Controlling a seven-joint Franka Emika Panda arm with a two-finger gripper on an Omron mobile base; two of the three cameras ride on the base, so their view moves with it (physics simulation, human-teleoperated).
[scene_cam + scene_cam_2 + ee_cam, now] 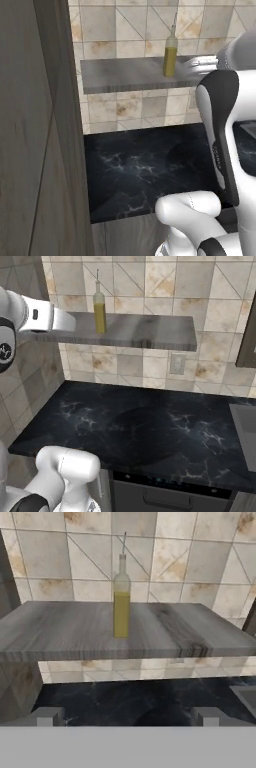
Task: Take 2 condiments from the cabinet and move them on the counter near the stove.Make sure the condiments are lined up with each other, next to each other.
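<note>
Oil bottle [121, 601] stood upright at centre frame in the hand view, long axis vertical, thin spout pointing straight up toward the top edge. Rested on a grey wood-grain shelf [65, 632], back from its front edge, against a beige tiled wall [200, 557]. Showed yellow-green liquid through most of the body, paler neck above.

Gripper [127, 717] held wide apart and empty, its two finger tips [46, 716] low in the frame at left and right, well short of the bottle, roughly level with the shelf's front edge.

Seen in the left base view at upper right: same bottle [170, 54] near the middle of the shelf [120, 75], white hand [202, 64] just beside it on the right, apparently not touching. Seen in the right base view at upper left: bottle [99, 308] upright on the shelf [150, 332], arm reaching in from the left edge.

Black veined counter [145, 428] spread across the lower half below the shelf; wall outlet [176, 363] on the tiles under the shelf.
</note>
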